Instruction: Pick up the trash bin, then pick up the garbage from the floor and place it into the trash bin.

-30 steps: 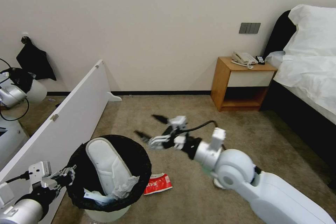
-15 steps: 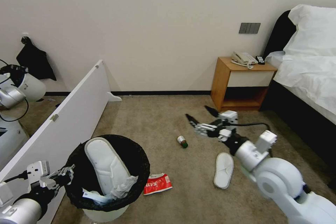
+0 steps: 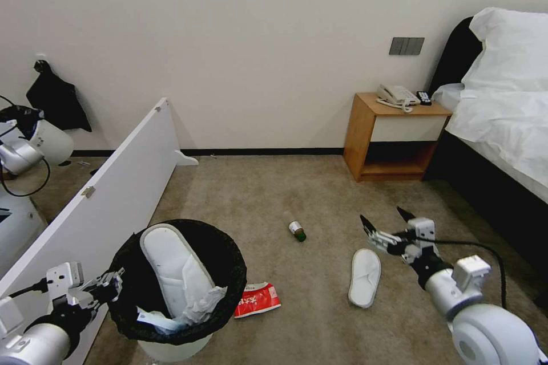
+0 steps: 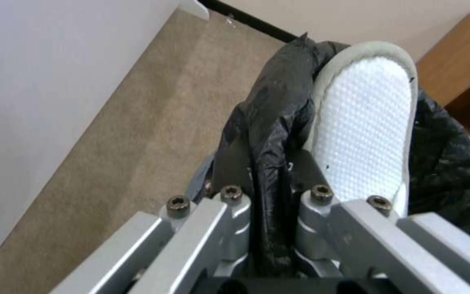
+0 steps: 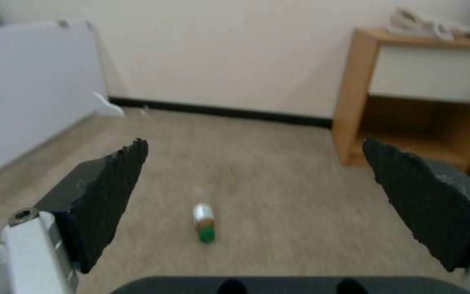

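**Right jaws wide above carpet, slipper just below-left; left jaws clamped on bin rim**

Jaws of the right gripper stand wide apart, empty, hovering over the carpet. Left gripper pinches the black-bagged rim of the trash bin; the left wrist view shows bag plastic squeezed between both fingers, one white slipper standing upright inside the bin.

Key relation: second white slipper lies flat on the floor just below and slightly left of the right jaws, long axis running roughly toward and away from the robot. Green-capped bottle lies on its side farther left, dead ahead between the fingers in the right wrist view. Red-white packet rests beside the bin base. Right arm is nearer to all three.

Surface: short-pile beige carpet. Room: wooden nightstand against the wall, bed to the right, white panel on the left.
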{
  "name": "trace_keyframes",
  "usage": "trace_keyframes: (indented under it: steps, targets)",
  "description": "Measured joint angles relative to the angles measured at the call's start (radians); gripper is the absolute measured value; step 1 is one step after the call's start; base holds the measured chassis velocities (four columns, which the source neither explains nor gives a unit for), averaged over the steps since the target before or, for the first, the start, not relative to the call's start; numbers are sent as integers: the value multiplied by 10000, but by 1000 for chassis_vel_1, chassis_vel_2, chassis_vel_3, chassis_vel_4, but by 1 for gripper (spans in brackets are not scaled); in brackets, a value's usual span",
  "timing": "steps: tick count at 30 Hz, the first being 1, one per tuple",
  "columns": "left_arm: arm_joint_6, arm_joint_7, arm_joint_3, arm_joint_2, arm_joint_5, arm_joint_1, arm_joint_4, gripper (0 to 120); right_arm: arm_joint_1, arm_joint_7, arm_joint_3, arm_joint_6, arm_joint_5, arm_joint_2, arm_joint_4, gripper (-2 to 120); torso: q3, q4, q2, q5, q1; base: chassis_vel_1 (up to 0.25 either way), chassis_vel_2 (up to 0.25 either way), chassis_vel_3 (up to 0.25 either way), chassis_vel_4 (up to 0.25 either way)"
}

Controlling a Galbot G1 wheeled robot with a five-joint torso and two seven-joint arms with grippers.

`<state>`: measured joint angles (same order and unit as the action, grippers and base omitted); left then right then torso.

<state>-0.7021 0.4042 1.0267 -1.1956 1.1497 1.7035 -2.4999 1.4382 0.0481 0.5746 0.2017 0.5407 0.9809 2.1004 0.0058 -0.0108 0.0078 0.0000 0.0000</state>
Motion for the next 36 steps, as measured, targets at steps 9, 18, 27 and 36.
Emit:
trace_keyframes:
  steps: [9,18,27,36]
  targets:
    - [8,1,59,-18,50,-27,0,5,297,378,-95,-14,-759,698,-988,100,0,1,0,-1,-1,0,0,0,0]
    - [15,1,83,15,79,-64,0,5,-292,968,-328,284,-1645,1659,-2932,100,0,0,-2,-1,0,0,0,0,0]
    - [17,-2,76,43,81,-140,0,5,-1189,906,-517,676,-1839,2177,-4696,100,0,0,-3,1,0,0,0,0,0]
    - [21,-7,137,80,99,-149,0,5,-2480,367,-975,1038,-1878,2718,-6566,100,1,1,-2,-1,0,0,0,0,0]
